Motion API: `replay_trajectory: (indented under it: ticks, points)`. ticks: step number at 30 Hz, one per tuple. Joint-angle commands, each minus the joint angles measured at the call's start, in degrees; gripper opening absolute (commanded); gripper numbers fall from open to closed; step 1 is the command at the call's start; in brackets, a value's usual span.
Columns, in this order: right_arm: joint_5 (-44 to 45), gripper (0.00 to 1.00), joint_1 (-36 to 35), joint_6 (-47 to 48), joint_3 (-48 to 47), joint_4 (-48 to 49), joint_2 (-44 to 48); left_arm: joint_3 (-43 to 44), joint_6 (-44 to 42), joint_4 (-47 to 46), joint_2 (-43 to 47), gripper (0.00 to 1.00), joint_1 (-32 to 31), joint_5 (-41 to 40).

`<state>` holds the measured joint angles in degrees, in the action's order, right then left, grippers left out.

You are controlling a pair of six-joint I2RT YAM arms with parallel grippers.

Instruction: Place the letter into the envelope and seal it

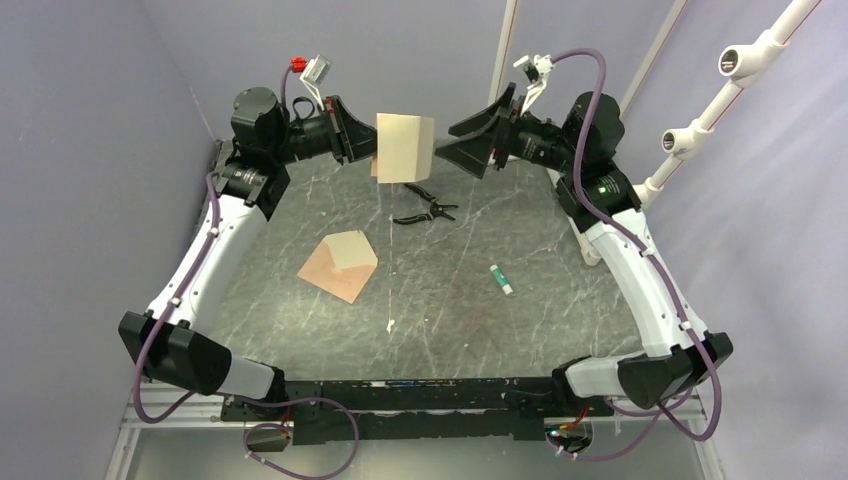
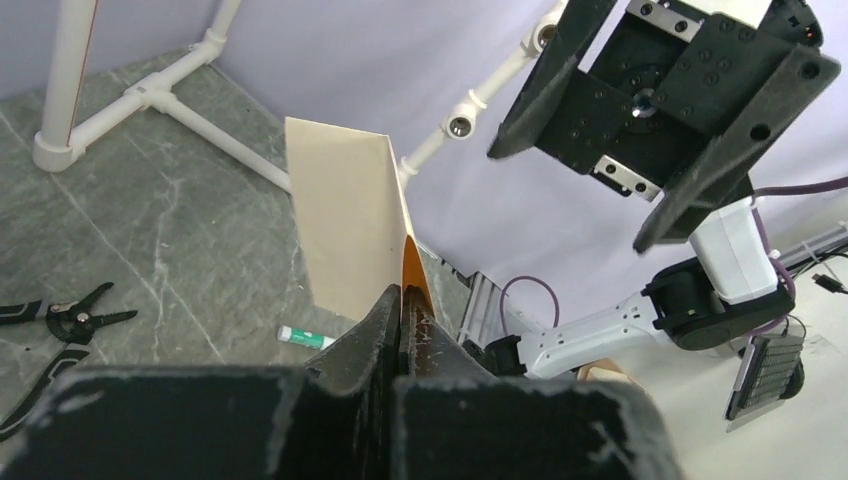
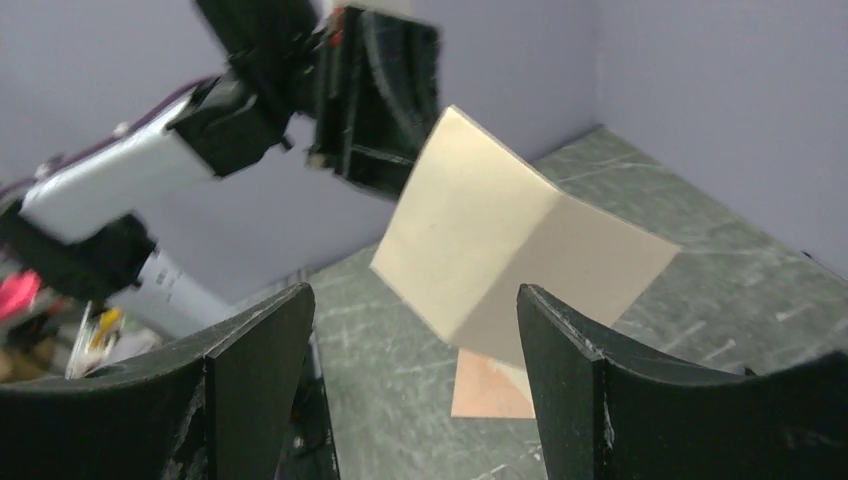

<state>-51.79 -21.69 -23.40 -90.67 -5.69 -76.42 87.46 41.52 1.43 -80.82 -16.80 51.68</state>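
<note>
The letter is a cream sheet bent along a crease, hanging in the air over the back of the table. My left gripper is shut on its left edge; in the left wrist view the jaws pinch the sheet, where an orange sliver shows. My right gripper stands open just right of the letter, not touching it; the sheet hangs beyond its spread fingers. The envelope lies flat on the table below, flap open and cream inside, also seen under the letter.
Black pliers lie on the table under the letter. A green-and-white glue stick lies to the right of the envelope. White pipe framing stands at the back right. Purple walls close in the sides.
</note>
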Motion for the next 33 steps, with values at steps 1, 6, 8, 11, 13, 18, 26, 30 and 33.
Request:
replay_trajectory:
  ticks: [1,6,8,11,13,18,26,30,33]
  points:
    - [18.1,0.78,-0.4,-8.0,-1.0,-1.1,0.4,0.4,-3.0,0.3,2.4,0.02,0.0,-1.0]
    - [21.8,0.78,-3.2,-15.0,1.2,-0.1,-1.9,-1.1,0.0,-4.1,2.8,0.03,0.0,-2.2]
    - [21.2,0.8,-3.7,-16.2,2.3,1.1,-2.1,-1.5,0.8,-5.3,2.9,0.02,0.0,-2.6]
    - [21.1,0.81,-3.9,-16.8,2.4,1.6,-2.6,-1.9,1.5,-6.0,3.0,0.03,0.0,-2.6]
    - [21.5,0.82,-3.9,-17.0,2.4,1.9,-2.9,-1.7,1.3,-5.1,3.0,0.03,0.0,-2.9]
    - [16.9,0.84,-4.0,-20.7,3.7,7.7,-4.9,-1.4,4.1,-6.5,2.6,0.02,0.1,-2.0]
    - [12.1,0.76,-4.7,-28.7,3.7,18.3,-8.4,-5.7,15.6,-18.3,0.8,0.02,-0.1,0.8]
    - [10.9,0.63,-4.8,-31.5,3.6,21.2,-9.3,-5.6,14.3,-17.1,1.1,0.03,-0.1,0.6]
    - [10.7,0.52,-4.8,-33.7,4.9,24.3,-9.4,-5.5,13.9,-16.8,1.3,0.03,0.0,0.7]
